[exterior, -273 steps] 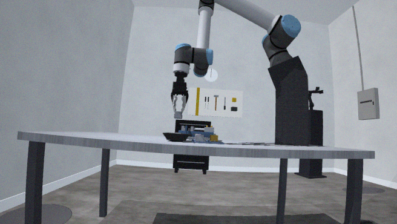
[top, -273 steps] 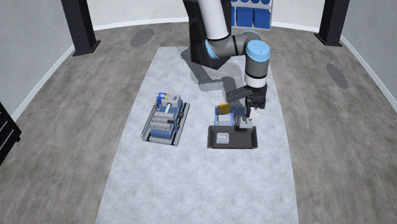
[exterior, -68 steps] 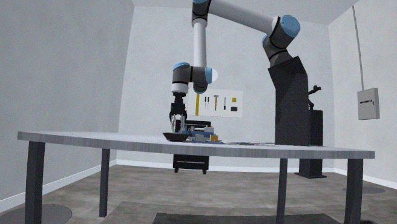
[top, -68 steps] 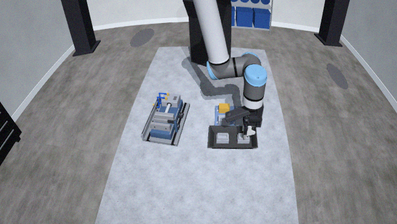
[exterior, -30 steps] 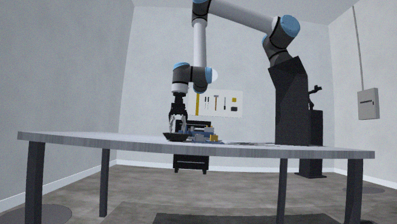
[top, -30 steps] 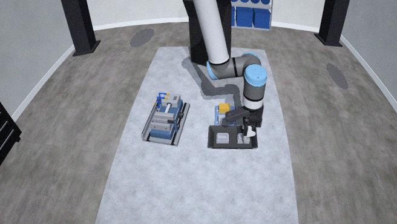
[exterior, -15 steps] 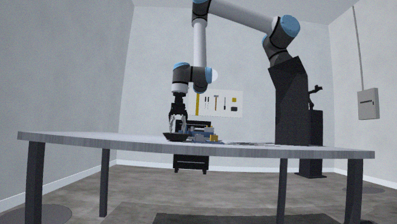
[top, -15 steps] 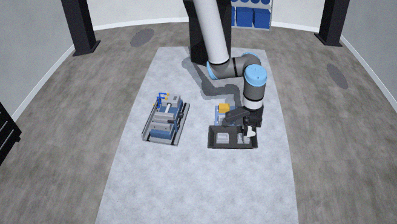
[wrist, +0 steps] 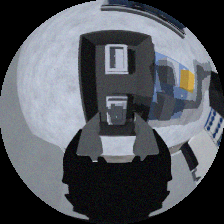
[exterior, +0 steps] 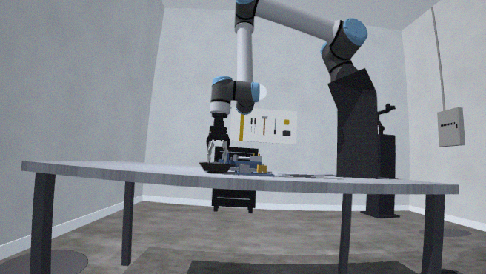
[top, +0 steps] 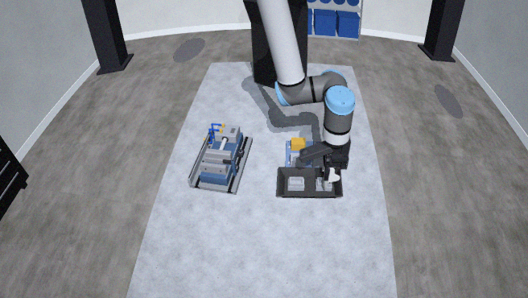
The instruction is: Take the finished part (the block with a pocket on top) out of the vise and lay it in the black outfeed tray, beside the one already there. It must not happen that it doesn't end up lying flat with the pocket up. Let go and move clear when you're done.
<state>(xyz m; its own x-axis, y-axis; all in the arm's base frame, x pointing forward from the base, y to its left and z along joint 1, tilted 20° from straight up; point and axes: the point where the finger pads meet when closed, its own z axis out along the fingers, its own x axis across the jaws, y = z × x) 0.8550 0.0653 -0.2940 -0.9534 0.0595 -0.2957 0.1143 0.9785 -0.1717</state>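
The black outfeed tray (top: pixel 309 182) sits on the grey mat, right of the vise (top: pixel 221 161). Two grey pocketed blocks lie in it: one on the left (top: pixel 296 184) and one on the right (top: pixel 324 184). My gripper (top: pixel 331 177) hangs straight over the right block, and its fingers are open. In the wrist view the near block (wrist: pixel 116 109) rests on the tray floor between my spread fingers, apart from them, and the other block (wrist: pixel 117 56) lies farther along the tray. From the side, the gripper (exterior: pixel 218 149) reaches down to the tray rim (exterior: pixel 215 167). The vise jaws hold no block.
A blue fixture with a yellow block (top: pixel 298 143) stands right behind the tray, under my wrist. The vise has blue fittings (top: pixel 216 129) at its far end. The arm's black pedestal (top: pixel 266 60) stands at the back of the mat.
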